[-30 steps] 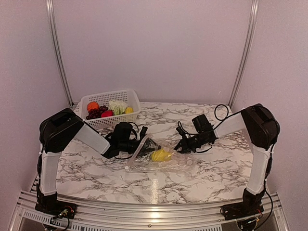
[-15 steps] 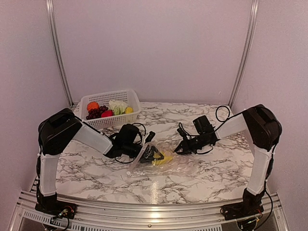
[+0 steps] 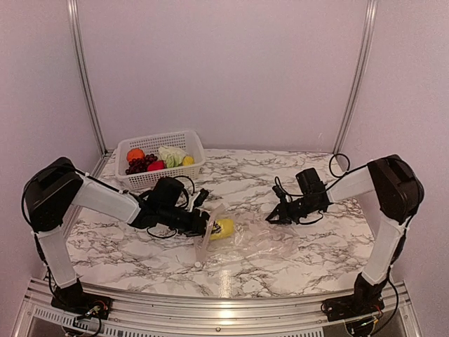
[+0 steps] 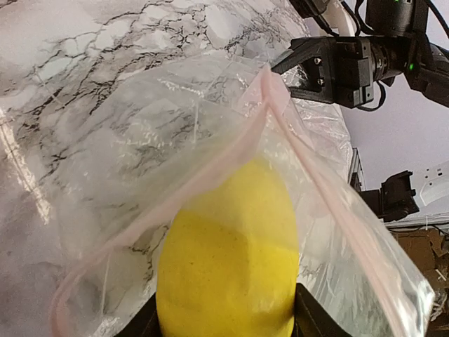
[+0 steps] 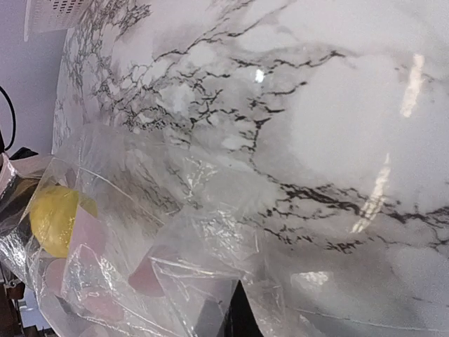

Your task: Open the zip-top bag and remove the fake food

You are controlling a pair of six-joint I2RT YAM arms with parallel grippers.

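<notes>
The zip-top bag (image 3: 249, 239) lies crumpled mid-table, its mouth to the left; its pinkish zip strip (image 4: 231, 151) gapes. My left gripper (image 3: 217, 227) is at that mouth, shut on a yellow piece of fake food (image 4: 224, 267) that sits just inside the opening, a black finger (image 4: 307, 321) on each side of it. The right gripper (image 3: 276, 217) is shut on the bag's far end, where crinkled plastic (image 5: 210, 246) bunches over its dark fingertip (image 5: 242, 319). The yellow piece (image 5: 55, 219) shows through the plastic in the right wrist view.
A white mesh basket (image 3: 184, 135) stands at the back left with orange, purple, red, green-white and yellow toy foods in it. Bare marble table (image 3: 302, 260) lies in front of the bag. Metal frame posts rise behind.
The left gripper went into the bag, closed on the yellow piece and drew it left to the mouth. The right gripper shifted right, stretching the bag.
</notes>
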